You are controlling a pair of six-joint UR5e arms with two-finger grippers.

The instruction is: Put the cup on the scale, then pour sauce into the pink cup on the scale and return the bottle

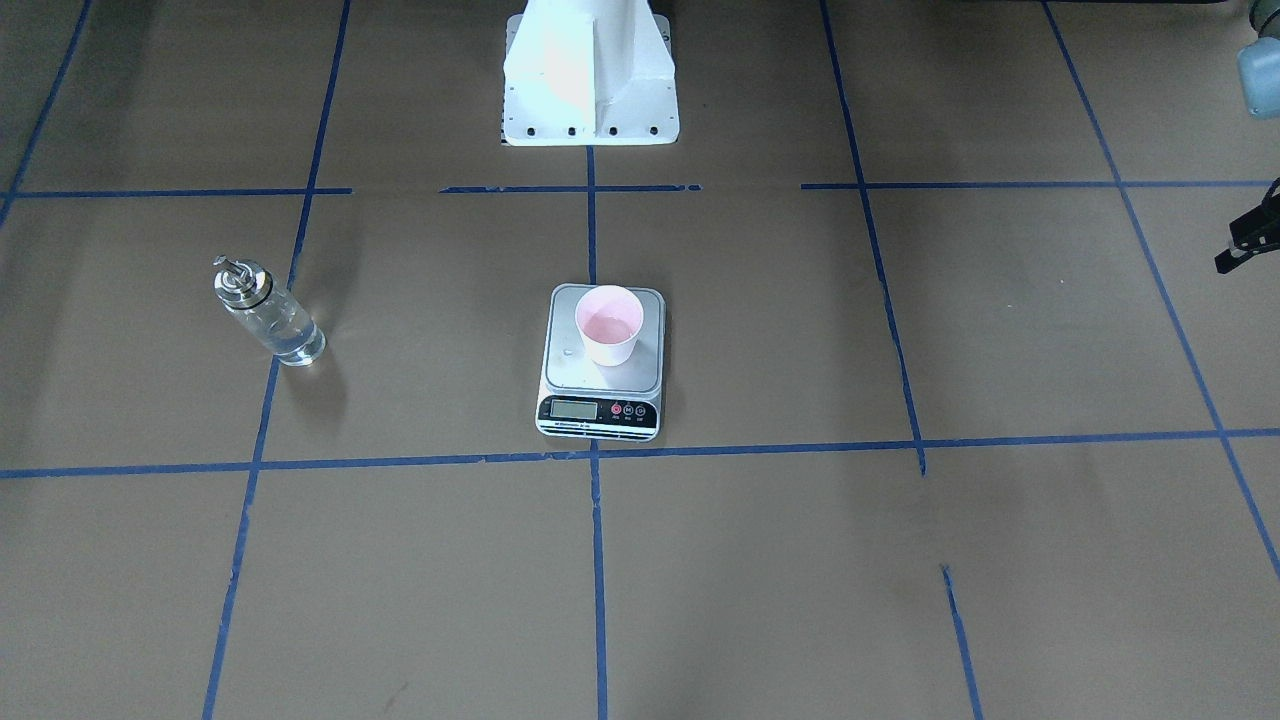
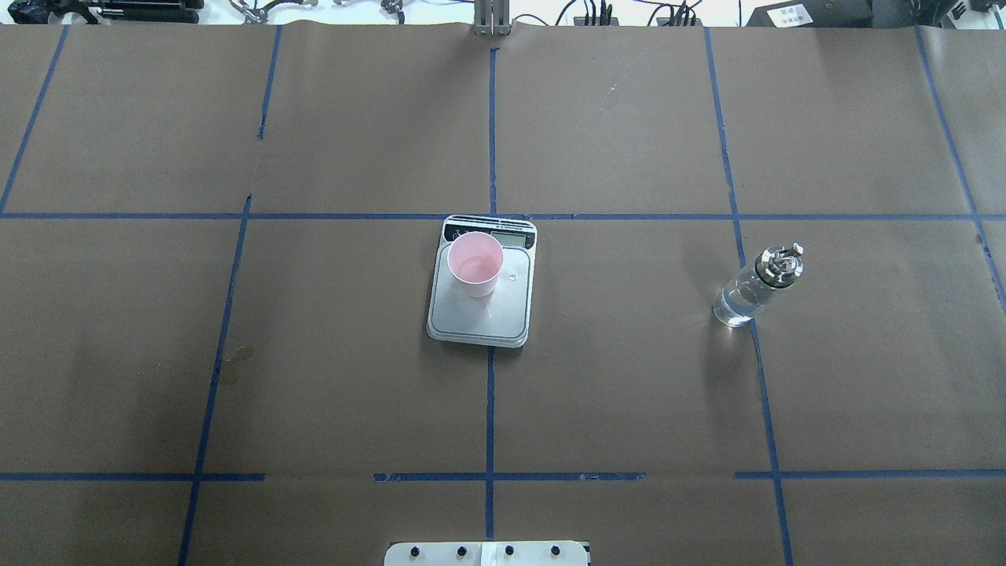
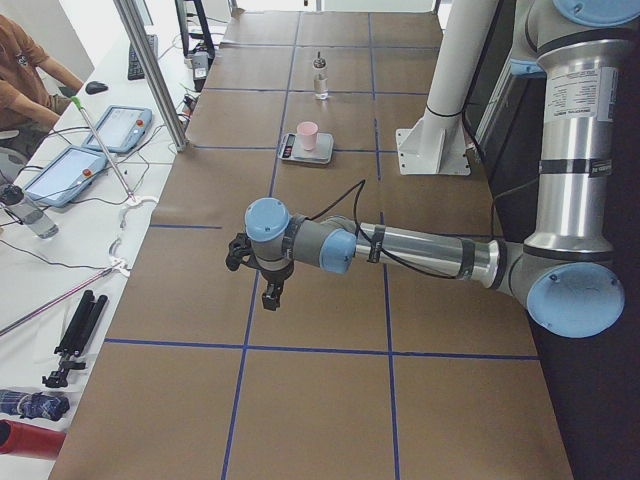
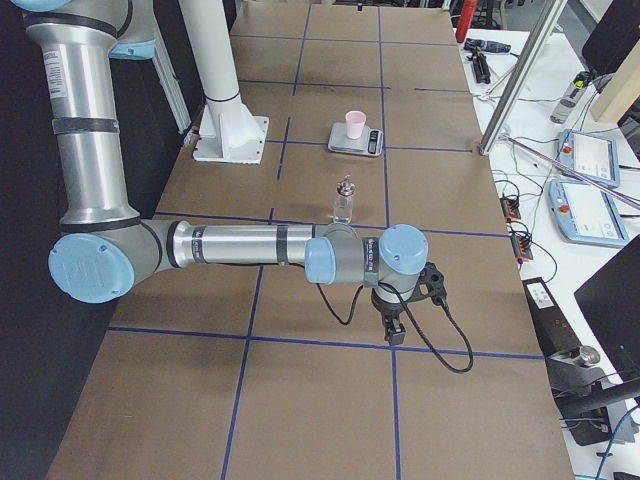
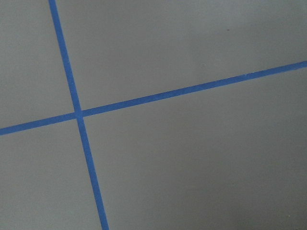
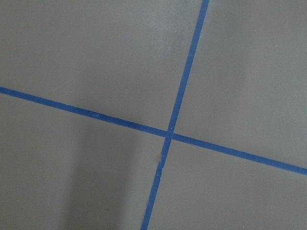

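Cup on the scale yet?
— Yes. It stands upright on the silver platform, mouth up, behind the display strip.
— And the bottle?
— Upright on the bench, well apart from the scale, on the robot's right side, cap and spout on. Nothing grips it. Clear sauce shows in its lower part.
— So has the pour happened?
— Hard to say. The cup's pink floor looks glossy in the front-facing view, which may be liquid or only the lining. A small pale spot sits on the platform beside it. The display is too small to read.
— The hands?
— Left hand and right hand each hang over bare bench at opposite ends, far from cup and bottle, carrying nothing. Whether their fingers are spread or pressed together cannot be told.
— Verdict?
— The first step is done for certain. If the gloss is sauce, everything is likely finished. If not, grasping, pouring and returning the bottle remain.
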